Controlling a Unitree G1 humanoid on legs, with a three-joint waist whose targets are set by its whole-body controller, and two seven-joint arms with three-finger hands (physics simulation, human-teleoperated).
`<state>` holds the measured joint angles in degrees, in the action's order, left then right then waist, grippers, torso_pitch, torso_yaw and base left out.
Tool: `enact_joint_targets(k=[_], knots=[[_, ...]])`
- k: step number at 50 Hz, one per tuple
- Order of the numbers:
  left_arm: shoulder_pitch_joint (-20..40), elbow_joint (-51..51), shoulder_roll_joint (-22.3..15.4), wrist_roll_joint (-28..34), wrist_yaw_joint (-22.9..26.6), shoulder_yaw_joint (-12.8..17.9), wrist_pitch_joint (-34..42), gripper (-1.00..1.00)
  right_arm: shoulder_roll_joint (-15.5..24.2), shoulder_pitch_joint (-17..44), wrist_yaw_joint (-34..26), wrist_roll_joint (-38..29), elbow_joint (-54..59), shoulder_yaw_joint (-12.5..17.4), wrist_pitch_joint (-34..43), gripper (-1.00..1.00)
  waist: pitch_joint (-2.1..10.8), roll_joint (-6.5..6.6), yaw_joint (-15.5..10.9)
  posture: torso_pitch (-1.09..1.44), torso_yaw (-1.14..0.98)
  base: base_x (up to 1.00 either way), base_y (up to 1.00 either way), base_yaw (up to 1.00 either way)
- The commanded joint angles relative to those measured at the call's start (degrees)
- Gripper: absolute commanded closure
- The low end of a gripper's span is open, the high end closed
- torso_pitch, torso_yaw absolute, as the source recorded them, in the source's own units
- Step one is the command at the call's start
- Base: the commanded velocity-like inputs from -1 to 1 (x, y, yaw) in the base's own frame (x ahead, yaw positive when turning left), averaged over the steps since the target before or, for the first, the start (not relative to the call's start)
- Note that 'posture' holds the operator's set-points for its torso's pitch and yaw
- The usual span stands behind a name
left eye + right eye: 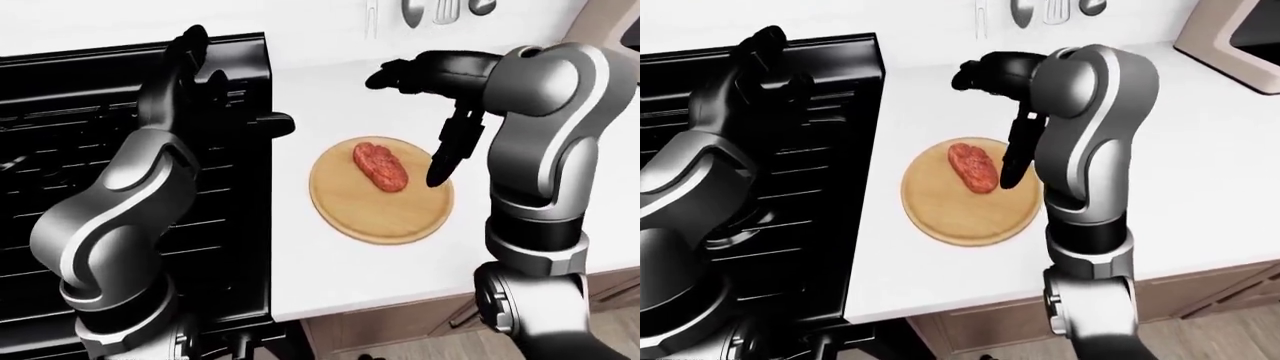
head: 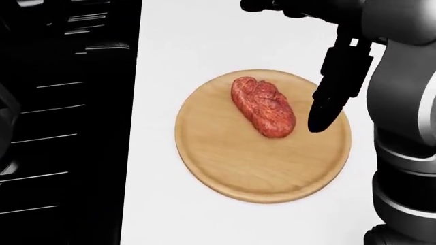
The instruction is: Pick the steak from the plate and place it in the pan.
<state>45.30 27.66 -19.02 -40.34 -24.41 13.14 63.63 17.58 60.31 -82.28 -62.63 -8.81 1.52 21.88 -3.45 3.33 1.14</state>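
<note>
A red raw steak (image 2: pixel 264 106) is seen lying on a round wooden plate (image 2: pixel 225 173), slightly toward the plate's top in the head view. The plate rests on a white counter (image 2: pixel 204 41), just to the right of a black stove (image 1: pixel 60 120) that fills the left of the eye views.

The right hand (image 1: pixel 425 75) is held above the counter, near the plate's upper right edge in the left-eye view. Its fingers (image 2: pixel 325 115) are spread apart; one dark finger is pointed downward over the plate, just right of the steak, and nothing is held by it. Whether that fingertip touches the plate cannot be told.

The left hand (image 1: pixel 190 56) is raised over the stove at the top left of the left-eye view. How far its fingers are open cannot be told.

Hanging utensils (image 1: pixel 440 9) are shown at the top edge of the left-eye view.
</note>
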Motion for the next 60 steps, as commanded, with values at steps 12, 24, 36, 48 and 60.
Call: enact_joint_targets(k=[12,24,36,48,60], knots=[[2.09,1.0,-1.19,-0.81,-0.42,0.85,-1.82,-1.0,-2.0,-0.03,0.17,-4.19,-0.77,-0.34,-4.92,-0.56,1.65,0.07,0.18,0.0,0.0,0.0,0.0,0.0],[2.02,0.8,-1.63,-1.51,-0.75,0.92,-2.17,-1.0,-4.57,-0.77,-0.26,-9.27,0.88,-1.22,-10.05,-0.54,1.75,0.26,0.36,0.0,0.0,0.0,0.0,0.0],[2.04,0.89,-1.69,-1.79,-0.91,0.9,-2.11,-1.0,-6.2,-1.48,0.27,-12.73,0.82,-1.82,-13.25,-0.52,1.8,0.38,0.37,0.0,0.0,0.0,0.0,0.0],[2.13,1.12,-1.72,-2.21,-1.27,0.95,-1.88,-1.0,-7.97,-2.42,1.0,-14.79,0.9,-2.25,-15.05,-0.51,1.83,0.37,0.38,0.0,0.0,0.0,0.0,0.0],[2.25,1.08,-1.8,-2.39,-1.36,0.96,-1.9,-1.0,-9.25,-3.4,2.21,-15.94,1.56,-2.78,-15.97,-0.52,1.9,0.45,0.36,0.0,0.0,0.0,0.0,0.0]])
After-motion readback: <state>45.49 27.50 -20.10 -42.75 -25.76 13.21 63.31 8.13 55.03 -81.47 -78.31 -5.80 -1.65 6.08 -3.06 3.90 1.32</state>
